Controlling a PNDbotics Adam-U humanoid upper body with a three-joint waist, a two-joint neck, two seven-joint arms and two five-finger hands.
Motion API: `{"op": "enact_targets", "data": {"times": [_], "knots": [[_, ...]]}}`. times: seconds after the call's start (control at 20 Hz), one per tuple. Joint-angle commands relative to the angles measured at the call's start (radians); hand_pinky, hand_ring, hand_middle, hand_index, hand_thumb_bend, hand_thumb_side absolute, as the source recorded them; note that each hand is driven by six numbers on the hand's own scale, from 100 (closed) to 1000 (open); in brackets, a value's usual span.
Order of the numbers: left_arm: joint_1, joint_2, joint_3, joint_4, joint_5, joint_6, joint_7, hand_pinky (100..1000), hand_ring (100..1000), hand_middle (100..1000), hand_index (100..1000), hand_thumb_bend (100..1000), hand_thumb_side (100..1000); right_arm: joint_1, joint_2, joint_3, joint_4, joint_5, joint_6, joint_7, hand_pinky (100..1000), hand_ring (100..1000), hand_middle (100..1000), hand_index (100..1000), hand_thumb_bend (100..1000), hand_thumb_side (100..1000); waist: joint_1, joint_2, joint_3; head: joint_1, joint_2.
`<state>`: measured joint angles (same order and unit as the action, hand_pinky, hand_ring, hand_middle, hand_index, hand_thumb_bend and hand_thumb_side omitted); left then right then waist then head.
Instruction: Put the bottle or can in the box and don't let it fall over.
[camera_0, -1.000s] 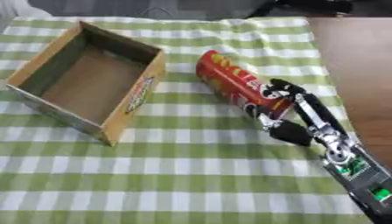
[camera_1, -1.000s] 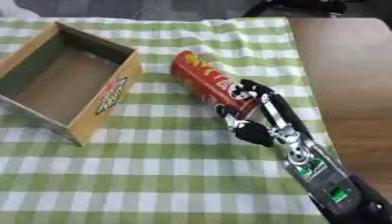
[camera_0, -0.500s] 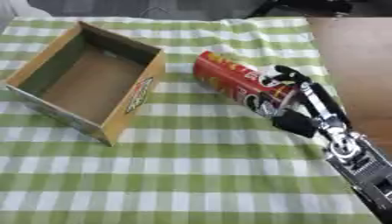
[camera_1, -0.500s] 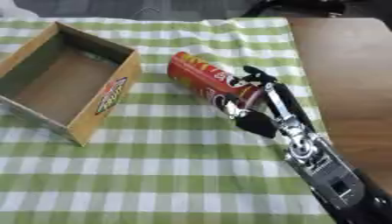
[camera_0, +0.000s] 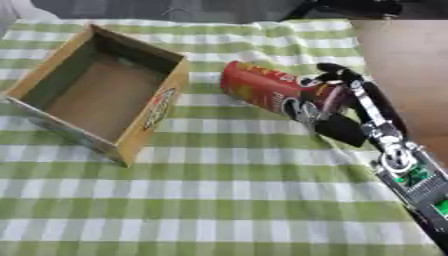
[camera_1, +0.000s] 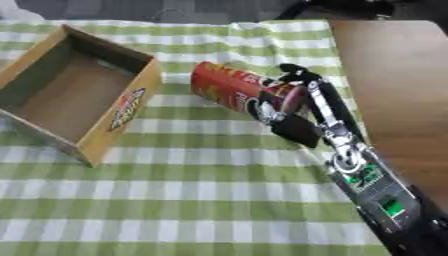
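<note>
A green-and-white checked tablecloth (camera_0: 219, 200) covers most of the table; bare brown tabletop (camera_1: 402, 75) shows along its right side. An open cardboard box (camera_0: 166, 102) sits on the cloth with its mouth facing up and its brown floor bare. Red and yellow print marks the side wall facing the can.

Right of the box, with a strip of checked cloth between them, a red cylindrical can (camera_0: 262, 92) lies on its side (not upright). Its long axis runs diagonally: one end points up and left, toward the box's far right corner, and the other points down and right, toward the robot's arm. Nothing lies between the can and the box.

The robot's right hand (camera_0: 337, 107) is at the can's lower right end, farthest from the box. Its dark fingers (camera_1: 293, 72) curl over the top of the can and its thumb (camera_1: 296, 130) sits beneath, wrapped round the can. The black and silver forearm (camera_1: 372, 182) runs off toward the lower right corner.
</note>
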<state>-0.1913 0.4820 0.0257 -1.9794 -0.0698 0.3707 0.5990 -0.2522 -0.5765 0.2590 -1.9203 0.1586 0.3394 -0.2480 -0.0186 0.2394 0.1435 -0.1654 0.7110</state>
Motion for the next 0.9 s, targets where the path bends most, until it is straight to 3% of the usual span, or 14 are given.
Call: {"op": "enact_targets", "data": {"times": [0.05, 0.3, 0.6, 0.9], "knots": [[-0.005, 0.013, 0.013, -0.021, -0.001, -0.001, 0.001, 509, 499, 593, 694, 153, 671, -0.014, -0.025, -0.012, -0.027, -0.009, -0.004, -0.017, 100, 498, 406, 713, 100, 100, 0.003, -0.016, 0.001, 0.0, -0.006], [-0.007, 0.014, 0.014, -0.021, 0.0, -0.002, 0.001, 513, 499, 593, 694, 150, 669, -0.017, -0.027, -0.011, -0.026, -0.015, -0.014, -0.028, 100, 461, 318, 603, 102, 100, 0.003, -0.016, 0.003, 0.001, -0.006], [-0.007, 0.013, 0.014, -0.021, 0.0, -0.003, -0.001, 516, 499, 593, 694, 151, 669, -0.029, -0.022, -0.015, -0.029, -0.037, -0.057, -0.083, 100, 397, 175, 413, 200, 100, 0.004, -0.017, 0.004, 0.0, -0.008], [-0.007, 0.013, 0.015, -0.021, 0.001, -0.004, -0.002, 518, 500, 593, 694, 155, 670, -0.039, -0.014, -0.013, -0.022, -0.059, -0.122, -0.184, 100, 385, 162, 389, 170, 100, 0.004, -0.017, 0.005, -0.001, -0.008]]}}
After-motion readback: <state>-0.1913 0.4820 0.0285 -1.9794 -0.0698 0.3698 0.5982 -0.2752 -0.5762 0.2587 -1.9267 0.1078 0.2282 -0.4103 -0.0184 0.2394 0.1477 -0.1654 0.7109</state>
